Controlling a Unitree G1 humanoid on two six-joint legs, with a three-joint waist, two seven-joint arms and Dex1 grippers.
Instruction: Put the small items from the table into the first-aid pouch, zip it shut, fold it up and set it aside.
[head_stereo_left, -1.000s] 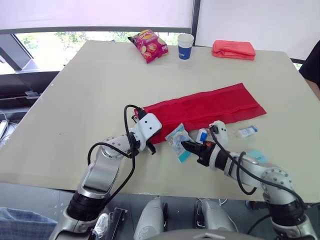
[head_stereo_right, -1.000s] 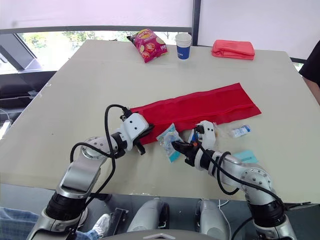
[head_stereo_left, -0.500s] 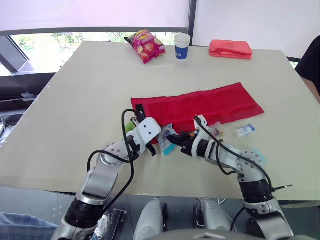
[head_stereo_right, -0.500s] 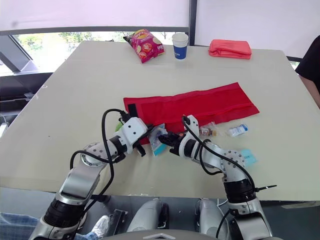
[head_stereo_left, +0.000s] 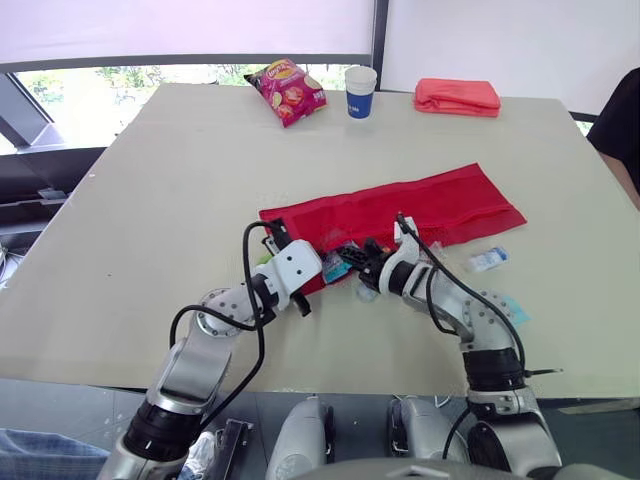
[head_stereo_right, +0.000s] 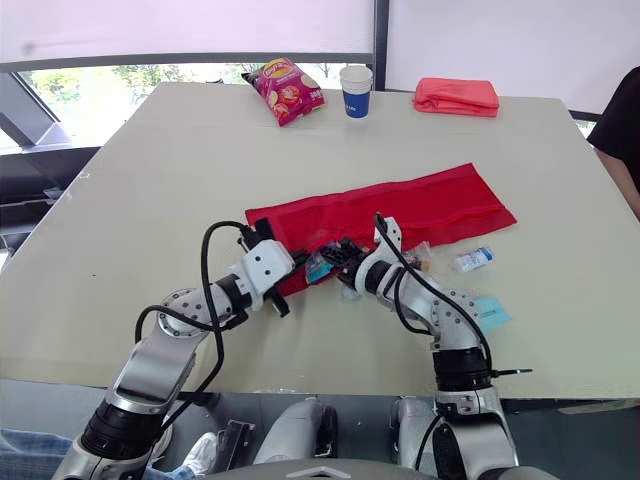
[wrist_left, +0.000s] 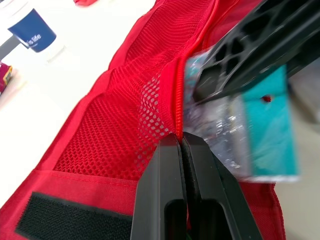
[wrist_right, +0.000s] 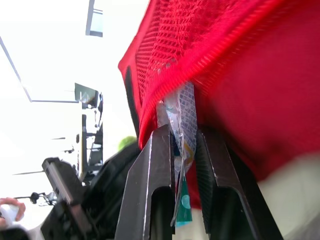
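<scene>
Loading step. Left claw (wrist_left: 181, 142) pinched shut on pouch (head_stereo_left: 430, 205) mesh edge, lifting mouth. Right claw (wrist_right: 182, 134) clamped on packet (wrist_left: 240, 135) at pouch mouth, mid-desk (head_stereo_left: 180, 180). Next: push packet inside, release, fetch sachet (head_stereo_left: 493, 260).

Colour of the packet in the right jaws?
Packet: silvery, teal end; best in left wrist view.

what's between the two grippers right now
A teal-and-clear packet, clamped in the right gripper, lies at the zipper edge of the red pouch, which the left gripper pinches. The left wrist view shows it best.
</scene>
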